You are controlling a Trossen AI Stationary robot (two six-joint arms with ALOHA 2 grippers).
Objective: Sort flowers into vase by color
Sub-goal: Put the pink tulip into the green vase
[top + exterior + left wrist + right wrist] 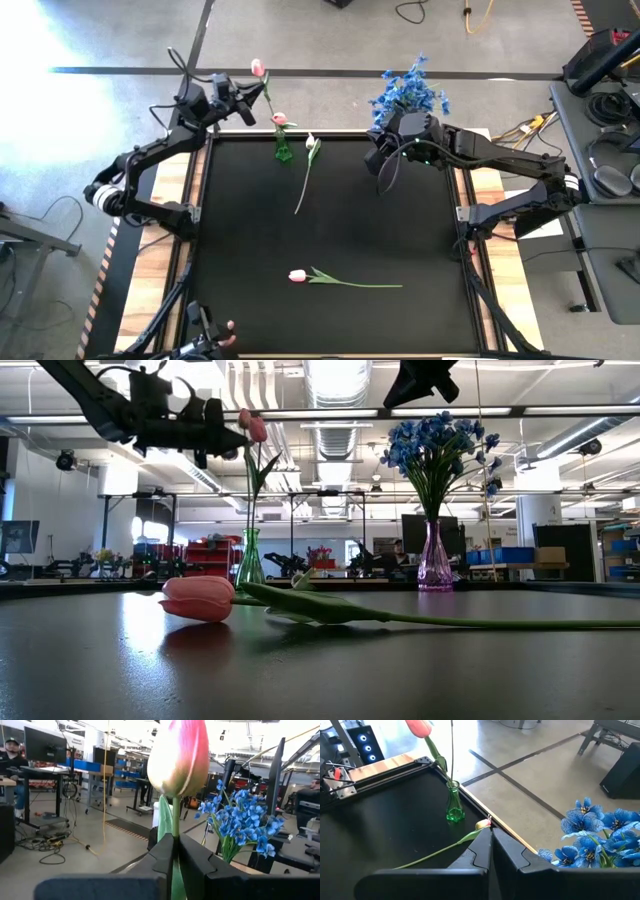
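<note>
My left gripper [232, 436] is up over the table's far left, shut on a pink tulip [258, 68]. That tulip's stem runs down to the mouth of a green vase [284, 150], where another pink tulip [278, 118] stands. A white tulip [311, 146] and a third pink tulip [298, 275] lie flat on the black table. Blue flowers [410, 92] stand in a purple vase [433, 565] at the far right. My right gripper [490, 840] hangs shut and empty above the table beside the blue flowers. My left gripper pinches the tulip's green stem [175, 827] between its two fingers, just under the blossom [177, 760]. The fingers come in about level from the table's left and lie across the stem. The tulip stands upright, and its stem [452, 755] reaches down into the green vase's neck.
The black table [330, 240] has raised wooden borders on its left and right sides. The lying pink tulip's stem [360, 285] stretches toward the right near the front edge. Beyond the table are a concrete floor, desks and a seated person [11, 750].
</note>
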